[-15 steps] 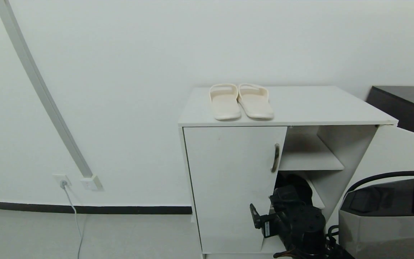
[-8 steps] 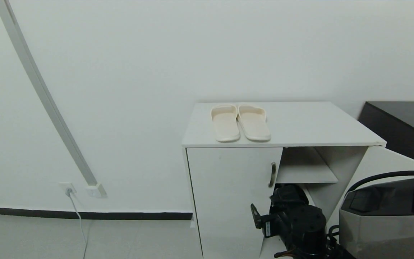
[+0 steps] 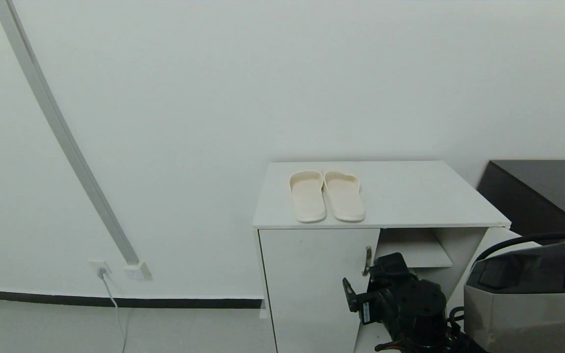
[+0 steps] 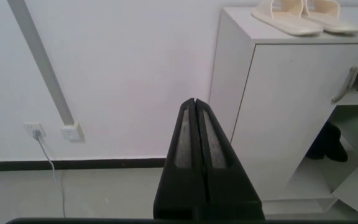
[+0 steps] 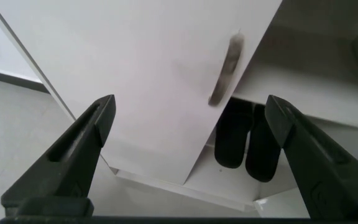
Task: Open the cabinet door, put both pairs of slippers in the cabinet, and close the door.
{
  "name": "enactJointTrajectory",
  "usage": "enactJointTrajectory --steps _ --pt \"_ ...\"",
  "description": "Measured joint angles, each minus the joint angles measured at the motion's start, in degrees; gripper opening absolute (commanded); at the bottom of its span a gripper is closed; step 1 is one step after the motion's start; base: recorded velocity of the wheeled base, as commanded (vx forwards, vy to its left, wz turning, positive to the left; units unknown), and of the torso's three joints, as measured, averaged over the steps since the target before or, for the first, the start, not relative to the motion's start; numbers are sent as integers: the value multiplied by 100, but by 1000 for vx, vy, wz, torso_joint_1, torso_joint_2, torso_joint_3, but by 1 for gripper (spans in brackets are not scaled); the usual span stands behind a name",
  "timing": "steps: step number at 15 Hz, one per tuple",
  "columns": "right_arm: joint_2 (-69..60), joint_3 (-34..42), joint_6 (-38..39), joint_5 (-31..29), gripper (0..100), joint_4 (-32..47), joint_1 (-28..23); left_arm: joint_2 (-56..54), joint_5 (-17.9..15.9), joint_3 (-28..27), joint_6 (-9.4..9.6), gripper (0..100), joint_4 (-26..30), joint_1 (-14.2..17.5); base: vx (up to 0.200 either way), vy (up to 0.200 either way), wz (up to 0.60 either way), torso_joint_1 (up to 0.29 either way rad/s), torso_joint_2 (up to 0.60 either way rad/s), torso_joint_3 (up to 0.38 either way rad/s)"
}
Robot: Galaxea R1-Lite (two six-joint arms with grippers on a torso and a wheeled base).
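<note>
A white wall (image 3: 214, 98) stands behind the white cabinet (image 3: 410, 196), and a grey conduit (image 3: 62, 132) slants down the wall to the left of the cabinet. A dark piece of furniture (image 3: 532, 191) sits just beside the cabinet on its right. The cabinet's left door (image 3: 312, 284) is closed, while its right half stands open and shows a shelf (image 3: 410, 252) inside. On the cabinet's top surface, toward its left half, a pair of cream slippers (image 3: 344, 196) lies side by side, the two touching along their inner edges. A pair of black slippers (image 5: 232, 140) rests on the cabinet's bottom board, below the shelf and partly behind the edge of the closed door. The left tool (image 4: 195, 102) hangs out in front of the cabinet, to the left of it, with its fingers pressed together on nothing. The right tool (image 5: 189, 106) is low in front of the closed door, its fingers spread wide and holding nothing, facing the handle (image 5: 225, 68) at the door's inner edge. A wall socket (image 3: 99, 268) with a cord plugged in sits low on the wall, well to the left of the cabinet.
</note>
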Motion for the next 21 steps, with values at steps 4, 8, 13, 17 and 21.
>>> enactJointTrajectory --steps 4,8,13,17,21 --pt "-20 20 0 0 100 2 0 0 0 0 0 0 0 0 0 0 0 198 -442 -246" --pt "-46 44 -9 -2 100 -2 0 0 -1 0 1 0 0 0 0 0 0 172 -371 -200" --pt "-61 121 -23 13 100 2 2 0 0 0 1 0 -2 0 0 0 0 123 -258 -132" --pt "-94 -358 -323 163 100 101 6 0 2 0 1 0 0 0 0 0 0 0 0 0" --pt "-490 -1938 32 202 100 2912 -44 0 -4 0 9 0 0 0 0 0 0 0 0 0"
